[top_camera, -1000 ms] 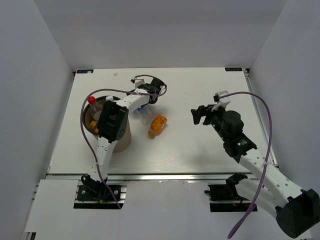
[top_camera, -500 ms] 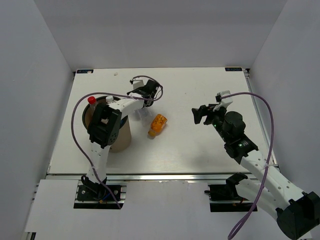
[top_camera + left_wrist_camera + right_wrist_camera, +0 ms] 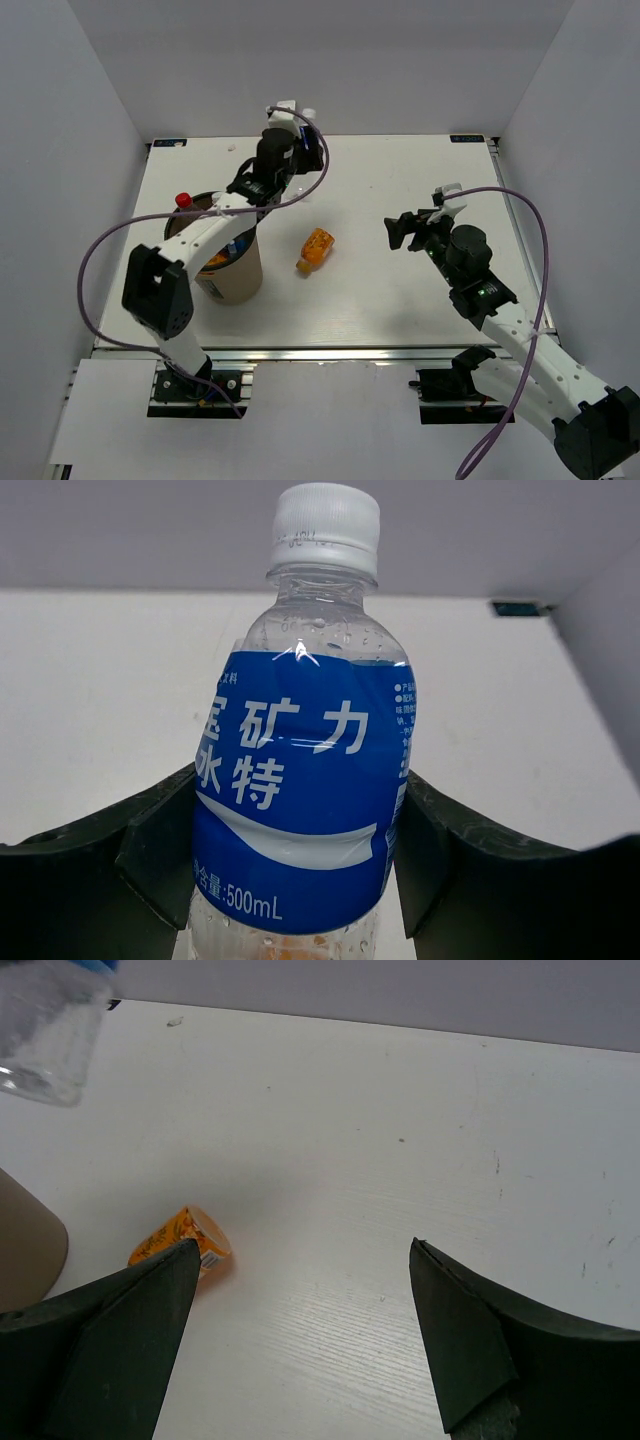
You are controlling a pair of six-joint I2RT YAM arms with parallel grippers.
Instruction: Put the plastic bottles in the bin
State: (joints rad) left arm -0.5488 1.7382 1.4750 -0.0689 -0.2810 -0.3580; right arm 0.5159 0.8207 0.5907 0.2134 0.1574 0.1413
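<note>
Standing at left is the bin [image 3: 240, 282]; behind it we see the left gripper [image 3: 298, 845] clamped on the middle of the blue-labelled bottle [image 3: 305, 740], aloft. We judge that bottle light, thin-walled and slick. Mid-table lies the orange bottle [image 3: 316, 247], apt to roll; the right gripper [image 3: 402, 229] gapes, holding nothing.

A clear plastic bottle [image 3: 305, 770] fills the middle of the frame, upright, clamped in the pincer [image 3: 297, 855]. The 2 dark fingers [image 3: 150, 855] press on its left and right sides, over the lower half of a blue label [image 3: 335, 825] printed with white Chinese characters and "500mL". Above the pincer, the bare shoulder carries droplets and a pale screw cap [image 3: 325, 525]. An orange tint shows through the plastic below the label. Beyond the pincer a white tabletop [image 3: 100, 700] meets a grey wall [image 3: 150, 530]; a small dark tag [image 3: 518, 608] sits far right.
</note>
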